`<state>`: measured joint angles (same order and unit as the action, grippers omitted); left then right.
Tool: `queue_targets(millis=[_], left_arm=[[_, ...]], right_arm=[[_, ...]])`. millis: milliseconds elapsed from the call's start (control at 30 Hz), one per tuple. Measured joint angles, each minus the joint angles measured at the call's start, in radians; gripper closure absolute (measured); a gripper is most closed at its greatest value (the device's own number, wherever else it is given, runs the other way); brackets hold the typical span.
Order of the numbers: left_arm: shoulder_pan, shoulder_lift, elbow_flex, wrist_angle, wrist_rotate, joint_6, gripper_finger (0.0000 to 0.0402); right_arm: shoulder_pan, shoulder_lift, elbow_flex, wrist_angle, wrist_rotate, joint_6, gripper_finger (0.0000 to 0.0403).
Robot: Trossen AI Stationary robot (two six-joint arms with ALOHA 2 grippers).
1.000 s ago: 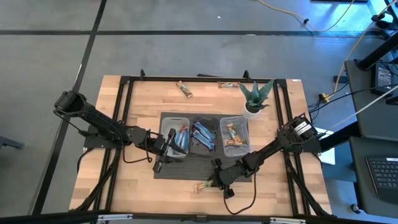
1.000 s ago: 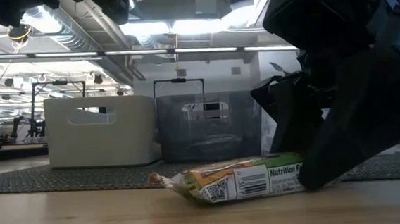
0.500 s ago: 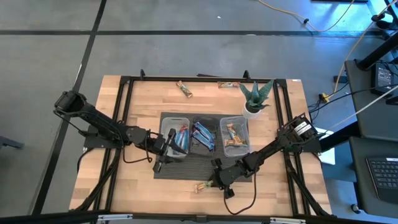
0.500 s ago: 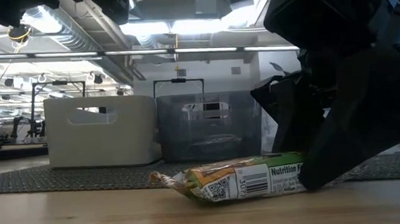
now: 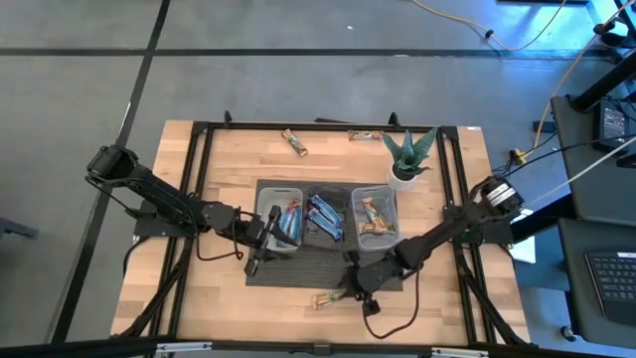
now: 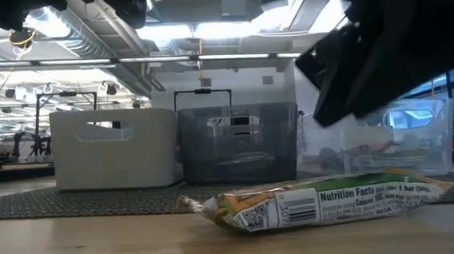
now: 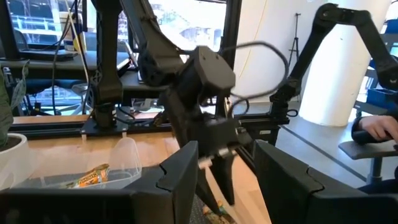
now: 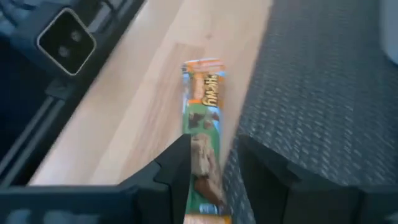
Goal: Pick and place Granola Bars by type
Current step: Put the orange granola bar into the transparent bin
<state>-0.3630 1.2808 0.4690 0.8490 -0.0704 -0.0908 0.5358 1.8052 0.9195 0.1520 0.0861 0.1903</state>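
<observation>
Three bins (image 5: 325,214) hold bars; two bars (image 5: 294,143) lie beyond them. One bar (image 8: 203,121) lies below the right gripper's (image 8: 208,163) spread fingers, unpinched. Left gripper (image 5: 260,242): fingers spread.

Three bins (image 5: 326,215) are sitting side by side in the middle of the tabletop (image 5: 219,288), blocking a straight path across. The left end effector (image 5: 270,223) is hanging over the left bin (image 5: 281,225), taking up the room above it. The plant (image 5: 408,155) is standing just beside the right bin (image 5: 376,215), crowding that corner. The right end effector (image 5: 348,291) is hanging just above a granola bar (image 5: 328,298) near the front edge, fingers apart. Bare wood is lying open at the front left and along the back, except for two bars (image 5: 294,142) there.
</observation>
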Motion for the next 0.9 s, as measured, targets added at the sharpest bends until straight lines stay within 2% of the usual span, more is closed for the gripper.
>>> queue_targets(millis=[100, 233, 567, 900], left_arm=[[0.0, 0.0, 0.0, 0.0, 0.0, 0.0, 0.0253], [0.0, 0.0, 0.0, 0.0, 0.0, 0.0, 0.0253], [0.0, 0.0, 0.0, -0.006, 0.0, 0.0, 0.0253], [0.0, 0.0, 0.0, -0.009, 0.0, 0.0, 0.0253]], right_arm=[[0.0, -0.052, 0.0, -0.078, 0.05, 0.021, 0.0269], [0.001, -0.068, 0.0, -0.085, 0.042, 0.042, 0.0269], [0.05, 0.057, 0.0, 0.051, 0.034, 0.012, 0.0269], [0.056, 0.064, 0.0, 0.101, 0.021, 0.038, 0.0267]])
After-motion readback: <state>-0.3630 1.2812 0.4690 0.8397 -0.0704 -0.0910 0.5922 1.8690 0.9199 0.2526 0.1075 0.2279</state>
